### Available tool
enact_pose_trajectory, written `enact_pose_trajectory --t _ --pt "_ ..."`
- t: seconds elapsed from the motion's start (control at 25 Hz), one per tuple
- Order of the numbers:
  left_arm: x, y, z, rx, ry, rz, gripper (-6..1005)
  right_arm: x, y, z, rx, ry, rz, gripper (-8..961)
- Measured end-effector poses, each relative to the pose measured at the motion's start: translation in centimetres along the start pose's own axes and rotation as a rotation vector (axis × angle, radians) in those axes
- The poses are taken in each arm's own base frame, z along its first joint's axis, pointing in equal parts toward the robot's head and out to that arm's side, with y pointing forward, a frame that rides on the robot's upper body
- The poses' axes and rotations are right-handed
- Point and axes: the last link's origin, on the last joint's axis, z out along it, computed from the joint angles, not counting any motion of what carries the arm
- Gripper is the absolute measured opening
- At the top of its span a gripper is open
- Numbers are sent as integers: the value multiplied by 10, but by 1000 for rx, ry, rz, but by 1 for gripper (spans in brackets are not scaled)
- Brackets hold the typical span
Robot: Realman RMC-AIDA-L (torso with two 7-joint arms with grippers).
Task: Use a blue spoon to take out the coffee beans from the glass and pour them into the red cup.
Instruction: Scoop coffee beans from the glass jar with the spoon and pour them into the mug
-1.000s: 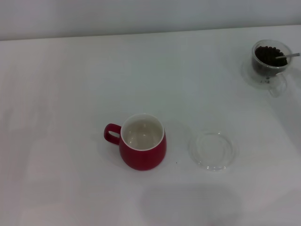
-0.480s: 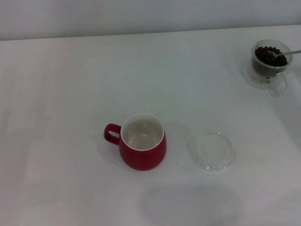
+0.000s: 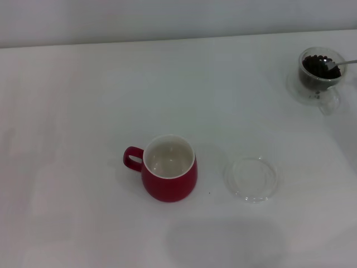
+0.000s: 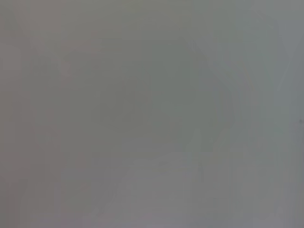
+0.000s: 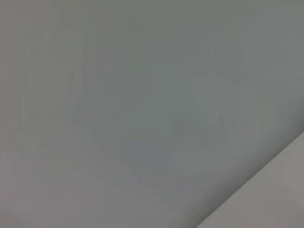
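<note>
Step in hand: scooping. The metal-bowled blue spoon (image 3: 336, 65) rests in dark coffee beans (image 3: 317, 66) inside the clear handled glass (image 3: 319, 75), far right worktop corner. Next: carry level to the empty dark red cup (image 3: 168, 167), mid-worktop. Neither tool visible; state cannot be told.

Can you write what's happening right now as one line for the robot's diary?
spoon bowl in coffee beans inside glass, far right | red cup empty, mid-table | clear saucer beside cup | both grippers out of view
</note>
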Motion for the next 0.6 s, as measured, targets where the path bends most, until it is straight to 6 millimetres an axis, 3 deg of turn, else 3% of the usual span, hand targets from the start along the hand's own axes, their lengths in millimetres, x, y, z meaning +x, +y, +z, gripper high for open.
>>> enact_pose_trajectory --t 0.6 --pt "1 -1 2 2 3 2 871 3 0 2 -1 33 77 172"
